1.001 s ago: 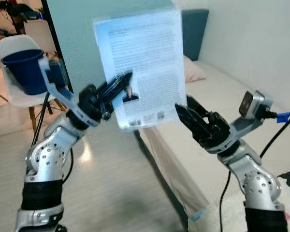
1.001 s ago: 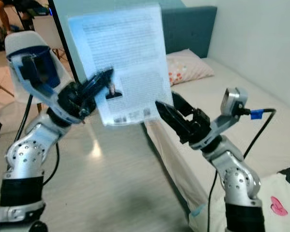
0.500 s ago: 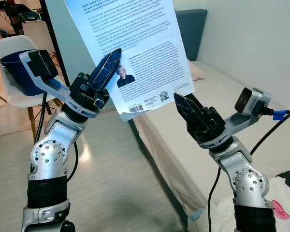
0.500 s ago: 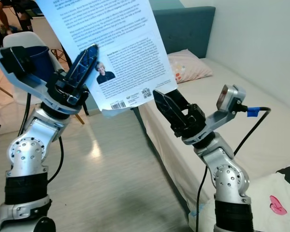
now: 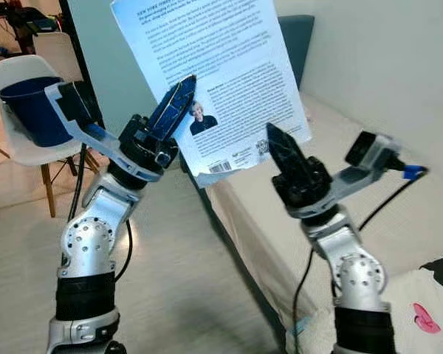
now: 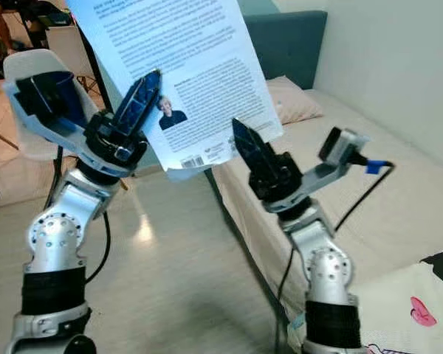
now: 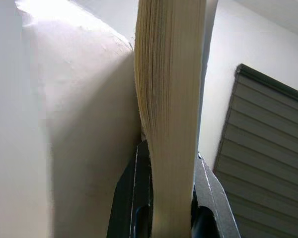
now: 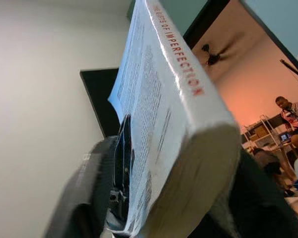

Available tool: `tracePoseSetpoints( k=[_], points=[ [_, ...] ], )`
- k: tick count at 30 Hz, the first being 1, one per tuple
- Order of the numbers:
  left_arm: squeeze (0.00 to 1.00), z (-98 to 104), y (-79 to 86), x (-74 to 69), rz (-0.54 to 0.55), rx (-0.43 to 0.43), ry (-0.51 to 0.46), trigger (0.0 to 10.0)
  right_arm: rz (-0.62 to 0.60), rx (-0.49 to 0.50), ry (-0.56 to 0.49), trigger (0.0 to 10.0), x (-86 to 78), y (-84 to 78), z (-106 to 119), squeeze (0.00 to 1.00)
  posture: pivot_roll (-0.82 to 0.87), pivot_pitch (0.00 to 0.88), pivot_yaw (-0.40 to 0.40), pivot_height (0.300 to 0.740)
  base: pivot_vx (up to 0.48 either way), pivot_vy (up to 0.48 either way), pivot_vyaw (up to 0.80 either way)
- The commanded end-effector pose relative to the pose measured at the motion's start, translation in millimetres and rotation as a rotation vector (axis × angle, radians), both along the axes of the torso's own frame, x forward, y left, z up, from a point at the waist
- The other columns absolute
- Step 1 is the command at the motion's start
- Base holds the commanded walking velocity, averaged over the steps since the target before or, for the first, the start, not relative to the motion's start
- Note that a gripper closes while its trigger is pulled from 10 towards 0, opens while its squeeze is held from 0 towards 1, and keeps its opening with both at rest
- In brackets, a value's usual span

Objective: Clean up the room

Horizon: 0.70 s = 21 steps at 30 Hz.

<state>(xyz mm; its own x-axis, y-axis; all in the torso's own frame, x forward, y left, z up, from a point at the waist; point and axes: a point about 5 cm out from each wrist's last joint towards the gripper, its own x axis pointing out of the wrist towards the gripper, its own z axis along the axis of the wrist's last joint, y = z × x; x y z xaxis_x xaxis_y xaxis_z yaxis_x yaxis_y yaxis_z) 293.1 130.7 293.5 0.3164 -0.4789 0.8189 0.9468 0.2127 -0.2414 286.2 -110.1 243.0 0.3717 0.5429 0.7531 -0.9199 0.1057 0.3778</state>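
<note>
I hold a white paperback book (image 5: 221,81) up in front of me, its back cover with text, a small portrait and barcodes facing my head camera. My left gripper (image 5: 181,92) is shut on the book's left side; in the left wrist view the page edges (image 7: 171,99) sit clamped between both fingers. My right gripper (image 5: 275,140) points up at the book's lower right corner. One finger lies on the cover and the other goes behind. In the right wrist view the book (image 8: 174,114) fills the gap between the fingers.
A bed (image 6: 399,169) with a pillow (image 6: 292,99) and teal headboard (image 6: 295,44) runs along my right. A white chair (image 5: 18,74) holding a blue bucket (image 5: 29,110) stands at the left. White cloth with a pink heart (image 5: 421,317) lies at the lower right. A person (image 8: 293,124) sits far off.
My right gripper rose and swung left from below the book until its fingers took in the lower right corner. The left gripper kept its hold and raised the book.
</note>
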Motion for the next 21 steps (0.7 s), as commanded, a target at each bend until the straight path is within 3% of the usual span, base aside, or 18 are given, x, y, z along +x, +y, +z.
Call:
tracePoseSetpoints(
  k=[1,3,4,14,21],
  points=[
    [0.00,5,4.4,0.9,0.026,-0.035,-0.019,0.0,0.008,0.012,0.011,2.4,1.0,1.4,0,0.00,-0.08,0.000,-0.022,0.740,0.000,0.000,0.00],
    [0.00,6,7.3,3.4,0.049,-0.049,-0.011,0.0,0.020,0.023,0.023,1.9,1.0,5.3,-2,0.00,-0.08,0.000,-0.024,0.740,0.000,0.000,0.00],
    [0.00,6,9.1,5.4,0.065,-0.060,-0.004,0.0,0.030,0.031,0.034,0.0,1.3,8.6,-3,0.00,-0.08,0.000,-0.025,0.740,0.000,0.000,0.00],
    [0.00,4,8.8,6.3,0.073,-0.064,0.006,0.0,0.022,0.044,0.064,0.0,4.5,10.0,-5,0.00,-0.08,0.000,-0.024,0.740,0.000,0.000,0.00],
    [0.00,0,1.1,1.3,0.008,-0.033,-0.003,0.0,0.018,0.039,0.067,0.0,4.4,8.1,-6,0.00,-0.08,0.000,-0.025,0.740,0.000,0.000,0.00]
  ],
)
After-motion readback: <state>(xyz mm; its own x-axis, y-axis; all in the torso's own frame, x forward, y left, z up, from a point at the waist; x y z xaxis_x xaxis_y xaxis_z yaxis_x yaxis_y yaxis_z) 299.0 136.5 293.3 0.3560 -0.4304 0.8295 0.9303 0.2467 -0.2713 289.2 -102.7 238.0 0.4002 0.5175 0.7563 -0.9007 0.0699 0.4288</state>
